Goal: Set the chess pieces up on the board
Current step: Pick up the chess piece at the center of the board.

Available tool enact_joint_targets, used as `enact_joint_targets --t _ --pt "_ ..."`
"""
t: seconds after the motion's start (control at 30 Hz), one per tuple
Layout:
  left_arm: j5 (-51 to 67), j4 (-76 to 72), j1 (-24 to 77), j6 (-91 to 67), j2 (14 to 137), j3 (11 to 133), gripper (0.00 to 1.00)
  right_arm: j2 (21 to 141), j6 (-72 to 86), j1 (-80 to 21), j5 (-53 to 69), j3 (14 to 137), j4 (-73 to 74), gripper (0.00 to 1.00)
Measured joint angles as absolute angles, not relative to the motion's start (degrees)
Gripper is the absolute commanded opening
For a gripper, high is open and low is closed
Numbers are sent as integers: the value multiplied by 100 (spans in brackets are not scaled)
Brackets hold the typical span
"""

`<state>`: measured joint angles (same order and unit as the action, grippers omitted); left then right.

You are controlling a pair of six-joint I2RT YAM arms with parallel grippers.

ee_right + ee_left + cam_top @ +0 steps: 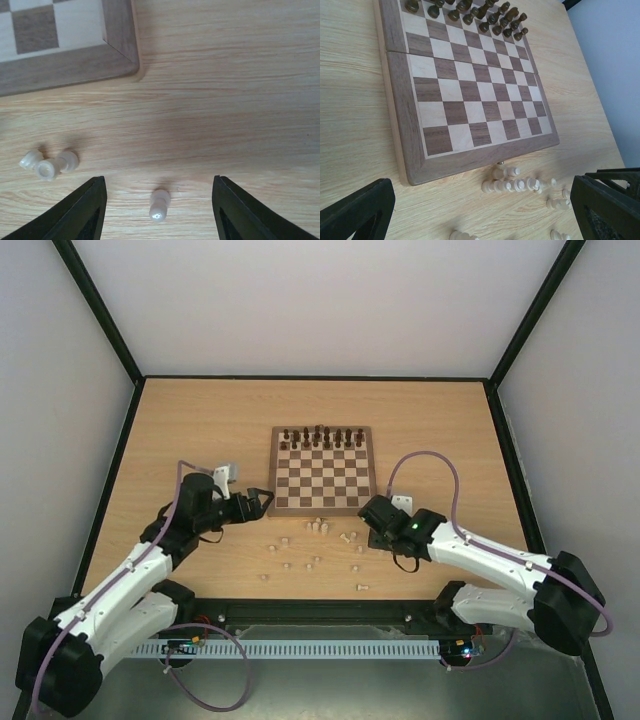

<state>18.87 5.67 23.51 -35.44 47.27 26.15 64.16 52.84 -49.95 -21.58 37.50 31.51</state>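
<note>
The board (322, 490) lies mid-table, with dark pieces (322, 437) on its two far rows and its near rows bare. Several pale chess pieces (318, 528) lie scattered on the table in front of it. My left gripper (262, 502) is open and empty at the board's near left corner. In the left wrist view (480, 210) it faces the board (455, 112) and a cluster of pale pieces (512, 184). My right gripper (366, 538) is open; in its wrist view (159, 185) one pale pawn (159, 204) stands between the fingers, untouched.
Two more pale pieces (47, 165) lie left of the right gripper. The board's near right corner (65, 67) is just beyond them. Pale walls (120, 350) border the table on both sides and at the back.
</note>
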Motion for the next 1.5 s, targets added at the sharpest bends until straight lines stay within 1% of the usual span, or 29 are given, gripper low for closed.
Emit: enact_joint_targets --t 0.2,0.33,0.53,0.7,0.87,0.97,1.03,1.2,1.33,1.5 --pt "2029 419 2405 -3542 5116 2587 99 6611 5579 -5059 -2128 3562 3103 50" --pt "2047 425 2418 -3514 5116 2528 99 6869 5684 -5164 -2084 3454 3055 48" --pt "1979 480 2421 -3400 5089 2526 99 7039 5774 -5223 -1975 3358 2897 37" --pt "1883 513 2421 -3341 5070 2526 99 7061 5795 -5253 -1920 3323 2814 33" --pt "1817 515 2421 -3336 5030 2519 99 7063 5852 -5308 -1850 3288 2808 24" --pt "1791 519 2421 -3336 5000 2508 99 7063 5885 -5334 -1833 3275 2808 15" --pt "1780 521 2421 -3339 4982 2499 99 7061 5894 -5339 -1837 3273 2812 12" --pt "1739 519 2421 -3336 4967 2497 99 7061 5933 -5339 -1938 3275 2834 7" --pt "1732 519 2421 -3306 4967 2497 99 7061 5902 -5339 -2112 3446 2950 7" --pt "1754 517 2434 -3260 4952 2497 99 7063 5601 -5225 -2346 4110 3151 7"
